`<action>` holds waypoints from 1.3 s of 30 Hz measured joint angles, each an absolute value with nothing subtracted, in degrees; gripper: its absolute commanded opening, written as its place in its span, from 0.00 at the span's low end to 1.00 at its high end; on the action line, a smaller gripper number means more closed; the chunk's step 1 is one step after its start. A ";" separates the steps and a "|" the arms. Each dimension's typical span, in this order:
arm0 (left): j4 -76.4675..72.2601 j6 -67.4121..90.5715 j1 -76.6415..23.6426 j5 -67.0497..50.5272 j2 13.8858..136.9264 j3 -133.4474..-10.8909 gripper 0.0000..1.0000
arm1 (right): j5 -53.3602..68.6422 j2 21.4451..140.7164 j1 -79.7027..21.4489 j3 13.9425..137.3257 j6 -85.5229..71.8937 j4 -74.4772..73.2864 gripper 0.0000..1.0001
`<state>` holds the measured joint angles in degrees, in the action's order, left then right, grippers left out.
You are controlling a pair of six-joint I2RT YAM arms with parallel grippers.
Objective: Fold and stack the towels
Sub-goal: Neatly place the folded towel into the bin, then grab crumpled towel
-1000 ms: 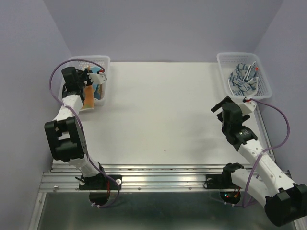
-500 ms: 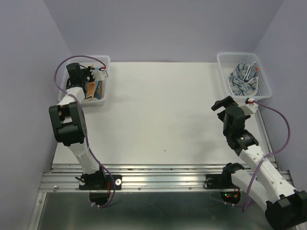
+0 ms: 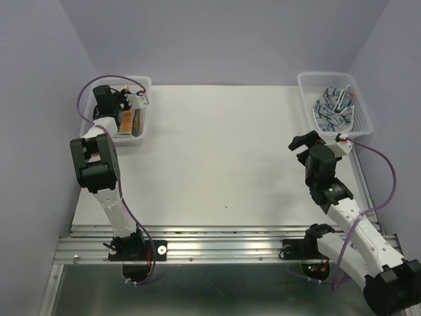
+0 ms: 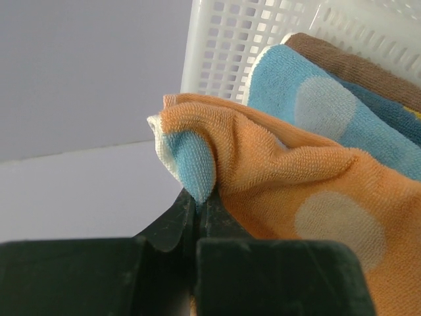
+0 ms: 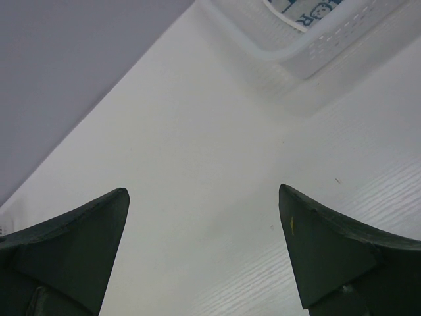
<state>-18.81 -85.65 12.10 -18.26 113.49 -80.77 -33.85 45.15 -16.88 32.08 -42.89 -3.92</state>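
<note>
Pinching is seen at the left end effector [image 4: 197,205]: jaws closed on a fold of the orange towel [image 4: 283,164] (pale dots, blue underside), held at the left basket [image 4: 223,39] beside the blue dotted towel [image 4: 316,99]. The right end effector [image 5: 202,197] is held wide open, empty, over the tabletop [image 5: 197,118]; the blue-white towel [image 3: 332,105] is contained in the right basket [image 3: 306,82].

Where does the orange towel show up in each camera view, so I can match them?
Top external: the orange towel sits far left, inside the left basket, by the left arm's wrist.
Left wrist: it fills the centre and lower right, a corner pinched in the shut left tool.
Right wrist: not in it.
Shared landmark: the left basket, whose white mesh wall stands behind the towel in the left wrist view.
</note>
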 measured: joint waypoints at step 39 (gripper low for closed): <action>-20.36 7.86 -22.44 5.74 90.39 -81.95 0.99 | -21.06 93.60 10.98 83.29 -27.40 -15.42 1.00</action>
<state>-20.36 7.86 -22.44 5.74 90.39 -81.95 -21.06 93.60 10.98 83.29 -27.40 -15.42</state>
